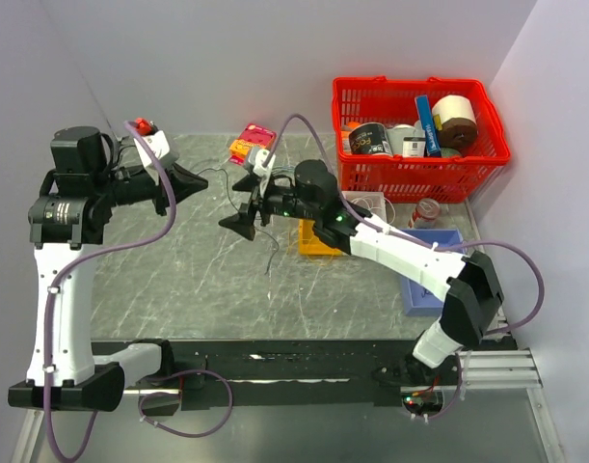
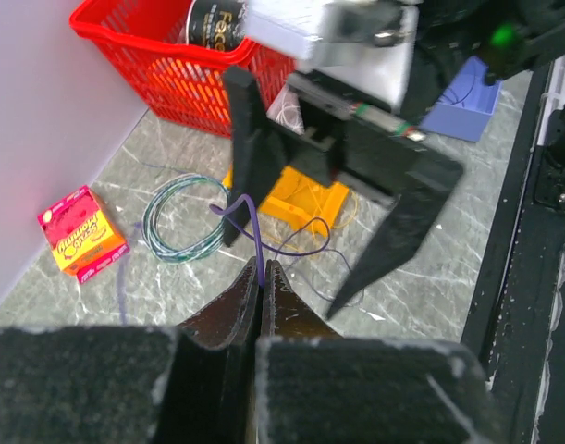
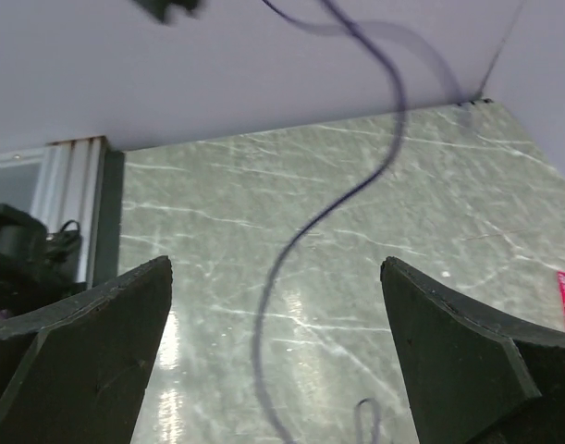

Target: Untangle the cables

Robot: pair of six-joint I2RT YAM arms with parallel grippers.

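Left wrist view gives us the clearest read. The left hand (image 2: 262,277) is pinched together on a dark purple strand (image 2: 247,215), which rises from its tips and curls back down toward the rest of the cables (image 2: 310,248). They hang in a loose tangle above the table (image 2: 439,277), clear of the blue-green coil (image 2: 176,227).

The right hand (image 3: 276,268) hangs just in front with its fingers wide apart. From its own wrist camera the strand runs between them, touching neither as far as we can tell.

We judge the main risks to be these:
- The strand is thin and slack, so it may swing aside as the right hand closes, leaving that hand with nothing.
- Only the very tips of the left hand hold it, so a sharp pull could slip it free.
- Drawing the hands apart too quickly could cinch a knot in the tangle.
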